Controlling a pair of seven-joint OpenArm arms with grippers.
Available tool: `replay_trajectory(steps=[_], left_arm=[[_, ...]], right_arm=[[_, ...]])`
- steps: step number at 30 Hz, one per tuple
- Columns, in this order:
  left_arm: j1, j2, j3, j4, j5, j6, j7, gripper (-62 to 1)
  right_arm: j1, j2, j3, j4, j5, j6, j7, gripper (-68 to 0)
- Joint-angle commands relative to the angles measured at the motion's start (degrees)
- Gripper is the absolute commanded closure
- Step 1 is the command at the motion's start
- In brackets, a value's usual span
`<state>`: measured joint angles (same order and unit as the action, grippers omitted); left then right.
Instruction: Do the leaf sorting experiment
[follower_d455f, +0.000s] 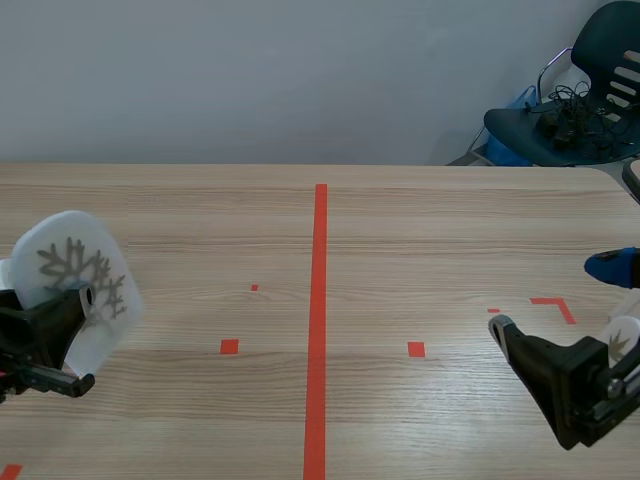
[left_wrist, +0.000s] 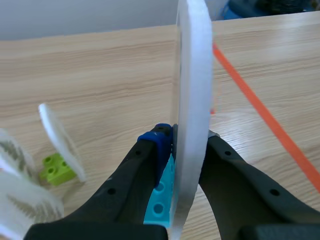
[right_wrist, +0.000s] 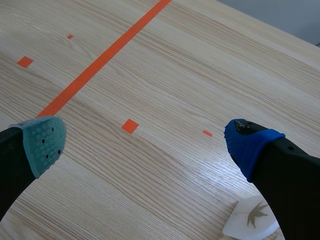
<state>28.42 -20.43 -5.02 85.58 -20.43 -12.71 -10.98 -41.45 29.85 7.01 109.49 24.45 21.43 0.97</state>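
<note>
My left gripper (follower_d455f: 72, 305) is at the table's left edge, shut on a white leaf card (follower_d455f: 75, 285) held upright; the card shows a grey feathery leaf. From the left wrist the same card (left_wrist: 192, 90) is seen edge-on, pressed between the fingers (left_wrist: 155, 145). Beside that gripper stand more white leaf cards (left_wrist: 60, 140), one leaning near a small green brick (left_wrist: 59, 168). My right gripper (right_wrist: 147, 144) hangs open over bare wood at the right, with nothing between its fingers. A white card with a small brown leaf (right_wrist: 252, 217) lies by its blue-padded finger (right_wrist: 250, 145).
An orange-red tape line (follower_d455f: 319, 320) runs down the middle of the wooden table (follower_d455f: 200, 220), with small tape squares on either side. A dark chair with cables on it (follower_d455f: 570, 120) stands beyond the far right corner.
</note>
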Motion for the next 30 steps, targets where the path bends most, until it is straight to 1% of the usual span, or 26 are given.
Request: replay_trajectory(steps=[1, 2, 9, 12, 14, 18, 19, 22, 26, 27, 30], left_arm=[[-1.7, 1.1, 0.4, -1.2, -0.8, 0.6, -1.5, -7.0], [-2.4, 1.6, 0.4, -2.4, -1.4, 1.0, -1.6, -7.0], [-7.8, 3.9, 0.4, -11.2, -1.4, 1.7, -1.6, -7.0], [-10.0, 4.5, 0.4, -14.3, -1.2, 3.6, -2.3, -7.0], [-11.0, 4.7, 0.4, -15.9, -1.2, 4.7, -2.7, -7.0], [-11.6, 4.7, 0.4, -17.4, -1.2, 4.6, -2.9, -7.1], [-11.6, 4.7, 0.4, -17.4, -1.2, 4.6, -2.9, -7.9], [-11.6, 4.7, 0.4, -17.4, -1.3, 4.4, -3.0, -14.5], [-11.6, 4.7, 0.4, -17.0, -1.3, 4.3, -5.3, -27.2], [-11.6, 4.7, 0.4, -16.5, -1.3, 4.3, -5.4, -28.9], [-11.3, 4.6, 0.4, -13.8, -1.3, 4.0, -5.5, -29.5]], right_arm=[[0.7, 0.0, 0.1, 1.0, 0.4, 0.0, 0.7, -67.9], [0.7, 0.0, 0.1, 1.0, 0.4, 0.0, 0.7, -67.9], [0.7, 0.0, 0.1, 1.0, 0.4, 0.0, 0.6, -67.9], [0.7, 0.0, 0.1, 1.0, 0.4, 0.0, 0.7, -67.9], [0.7, 0.0, 0.1, 1.0, 0.4, 0.0, 0.6, -67.9], [0.7, 0.0, 0.1, 1.0, 0.4, 0.0, 0.5, -67.9], [0.7, 0.0, 0.1, 1.0, 0.4, 0.0, 0.5, -67.9], [0.7, 0.0, 0.1, 1.0, 0.4, 0.0, 0.5, -67.9], [0.7, 0.0, 0.1, 1.0, 0.4, 0.0, 0.5, -67.9], [0.7, 0.0, 0.1, 1.0, 0.4, 0.0, 0.5, -67.9], [0.7, 0.0, 0.1, 1.0, 0.4, 0.0, 0.5, -67.9]])
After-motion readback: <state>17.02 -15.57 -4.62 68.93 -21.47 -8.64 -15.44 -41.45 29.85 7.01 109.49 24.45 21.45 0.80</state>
